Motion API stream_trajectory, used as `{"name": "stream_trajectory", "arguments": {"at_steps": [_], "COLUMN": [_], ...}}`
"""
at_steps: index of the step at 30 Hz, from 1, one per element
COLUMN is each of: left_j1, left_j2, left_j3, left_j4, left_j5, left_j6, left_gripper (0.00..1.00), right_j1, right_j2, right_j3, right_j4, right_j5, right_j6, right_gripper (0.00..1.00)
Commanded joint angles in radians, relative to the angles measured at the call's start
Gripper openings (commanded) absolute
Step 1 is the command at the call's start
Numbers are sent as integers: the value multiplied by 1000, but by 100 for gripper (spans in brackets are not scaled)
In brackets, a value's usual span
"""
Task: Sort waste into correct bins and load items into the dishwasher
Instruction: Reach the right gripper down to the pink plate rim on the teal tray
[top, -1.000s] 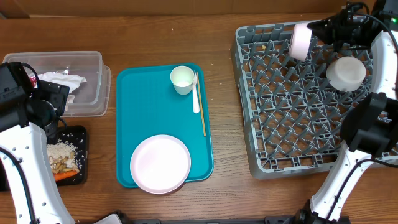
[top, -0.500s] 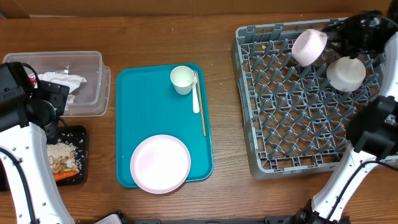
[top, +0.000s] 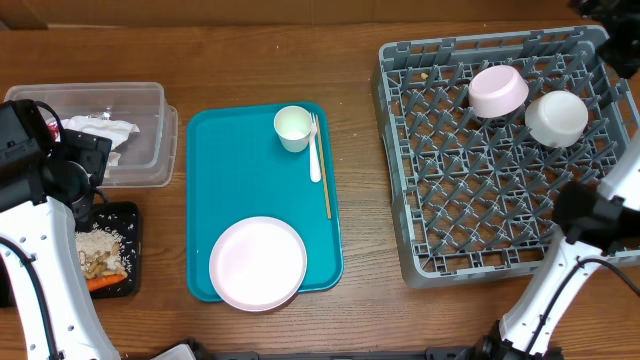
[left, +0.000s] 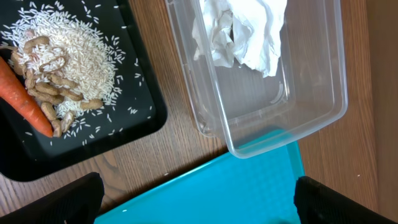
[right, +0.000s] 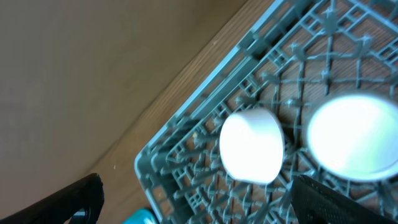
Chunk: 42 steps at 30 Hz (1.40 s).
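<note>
A pink bowl and a white bowl (top: 498, 90) (top: 557, 117) lie mouth-down side by side in the far part of the grey dish rack (top: 480, 200). My right gripper (right: 205, 205) hangs open above them, holding nothing; the bowls (right: 252, 146) (right: 354, 137) sit apart from its fingers. On the teal tray, the pink plate (top: 258, 263), small cup (top: 292, 128) and white fork (top: 315, 152) rest untouched. A crumpled napkin (left: 239, 34) lies in the clear tub (left: 311, 118). Rice, scraps and a carrot (left: 25, 96) fill the black tray (left: 134, 127). My left gripper (left: 199, 208) is open and empty to the left of the teal tray.
The teal serving tray (top: 230, 170) sits mid-table between the bins and the rack. A thin wooden stick (top: 326, 185) lies beside the fork. My left arm (top: 40, 190) stands over the black tray; my right arm (top: 600, 210) rises along the rack's right side.
My right gripper opened and let go of the bowl, which now rests in the rack beside the other one. The gripper has drawn back toward the far right corner. The left arm is still.
</note>
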<state>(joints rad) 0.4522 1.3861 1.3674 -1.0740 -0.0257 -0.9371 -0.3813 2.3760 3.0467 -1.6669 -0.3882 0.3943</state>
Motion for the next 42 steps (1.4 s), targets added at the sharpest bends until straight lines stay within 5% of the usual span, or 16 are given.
{"name": "stream_trajectory", "arguments": {"at_steps": [1, 16, 23, 30, 42], "left_j1": [-3, -3, -3, -3, -3], "left_j2": [0, 0, 0, 0, 0], "left_j3": [0, 0, 0, 0, 0], "left_j4": [1, 1, 1, 1, 1], "left_j5": [0, 0, 0, 0, 0], "left_j6": [-10, -10, -10, -10, -10], "left_gripper": [100, 100, 100, 100, 100], "right_j1": [128, 782, 888, 935, 1022], "right_j2": [-8, -9, -10, -10, -49], "right_j3": [95, -47, -128, -132, -443], "right_j4": [-27, -27, -27, -27, -27], "right_j5": [11, 303, 296, 71, 248], "right_j6": [-63, -238, -144, -170, -116], "right_gripper": [98, 100, 100, 100, 100]}}
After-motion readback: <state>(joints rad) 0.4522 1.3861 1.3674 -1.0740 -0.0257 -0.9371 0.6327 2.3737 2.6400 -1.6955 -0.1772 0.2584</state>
